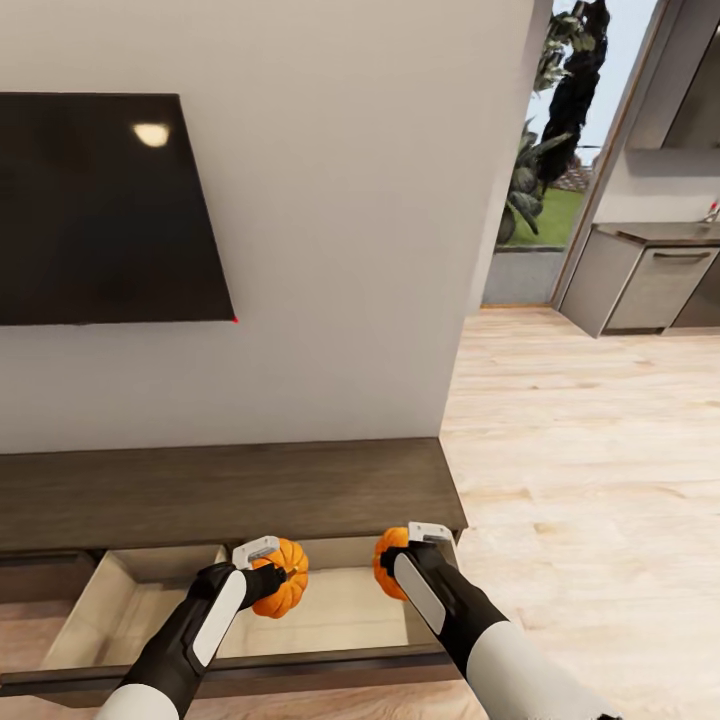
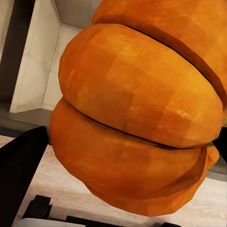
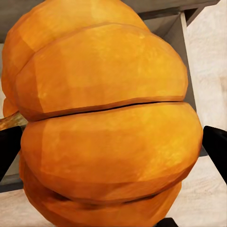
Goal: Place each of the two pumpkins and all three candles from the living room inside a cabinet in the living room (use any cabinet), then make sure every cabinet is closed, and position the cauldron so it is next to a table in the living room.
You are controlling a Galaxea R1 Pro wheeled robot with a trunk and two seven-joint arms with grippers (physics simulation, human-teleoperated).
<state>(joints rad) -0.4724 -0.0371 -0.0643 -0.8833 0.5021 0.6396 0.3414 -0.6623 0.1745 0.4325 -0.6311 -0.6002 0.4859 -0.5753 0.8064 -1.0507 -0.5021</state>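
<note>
Pumpkins [image 1: 284,578] [image 1: 388,560] pinched by left gripper [image 1: 268,572] and right gripper [image 1: 408,556] above the cabinet's [image 1: 230,490] open drawer [image 1: 120,600]; bare floor [image 1: 580,480] at three o'clock.

Black TV [image 1: 105,205] on wall; grey kitchen units [image 1: 650,280] beyond.

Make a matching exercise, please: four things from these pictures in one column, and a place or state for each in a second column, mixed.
Things:
1. left gripper
2. television
3. cabinet drawer
4. grey kitchen unit

Places or states:
a. pulled open, pale inside
b. far right, behind the wooden floor
c. shut on a pumpkin
d. hanging on the wall above the cabinet

Pairs: 1-c, 2-d, 3-a, 4-b
</note>
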